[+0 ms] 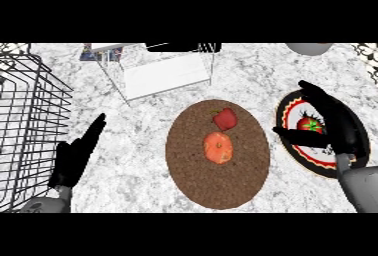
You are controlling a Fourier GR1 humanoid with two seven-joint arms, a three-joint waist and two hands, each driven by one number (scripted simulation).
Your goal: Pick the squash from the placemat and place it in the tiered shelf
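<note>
On mat [193, 175], squash [218, 148] touches pepper [225, 119]; right hand [336, 122] open, empty; may grab pepper instead.

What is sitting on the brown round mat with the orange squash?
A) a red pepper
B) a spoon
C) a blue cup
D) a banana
A: a red pepper lies right above the orange squash on the brown placemat; no cup, banana or spoon is on it.
</note>
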